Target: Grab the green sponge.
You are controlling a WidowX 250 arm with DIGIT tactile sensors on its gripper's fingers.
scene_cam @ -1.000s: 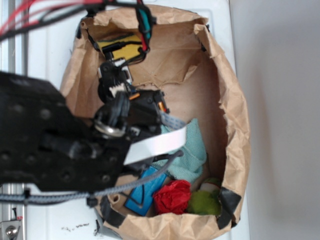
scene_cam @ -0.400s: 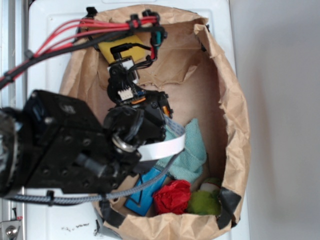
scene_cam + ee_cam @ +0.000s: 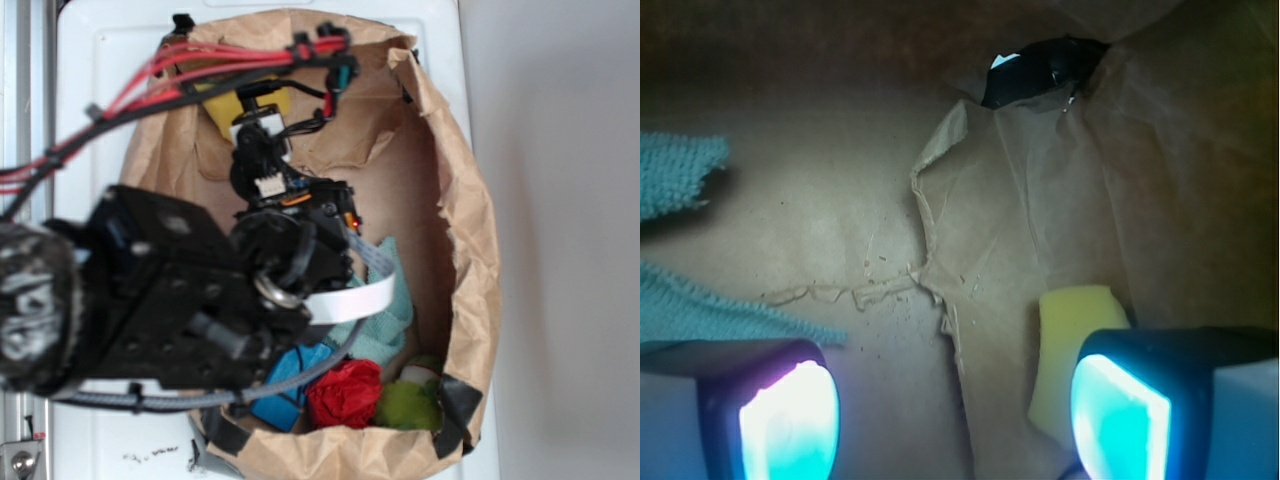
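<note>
White bench (image 3: pixel 90 60) carries a crumpled brown paper bag (image 3: pixel 470 230), rolled down at its rim and patched with black tape; plain grey wall fills the side beyond. I am looking down into it past the black arm and its red cables (image 3: pixel 150 75).

My hand (image 3: pixel 955 420) hangs over the creased paper floor with its two pads (image 3: pixel 790 420) spread wide, nothing between them. Both pads glow cyan in the wrist view.

One green sponge (image 3: pixel 1070 345) lies just inside the right-hand pad, a soft yellow foam block with rounded corners, partly hidden behind that pad. I cannot tell whether the pad touches it. From overhead the sponge (image 3: pixel 225 105) shows as a yellow patch ahead of the hand, under the cables at the bag's far end.

Behind the hand I count one pale teal terry cloth (image 3: pixel 385 325), looped and nubby, one blue flat piece (image 3: pixel 285 385), one crinkled red lump (image 3: pixel 345 392) and one fuzzy green lump (image 3: pixel 408 405), all crowded at the bag's near end.
</note>
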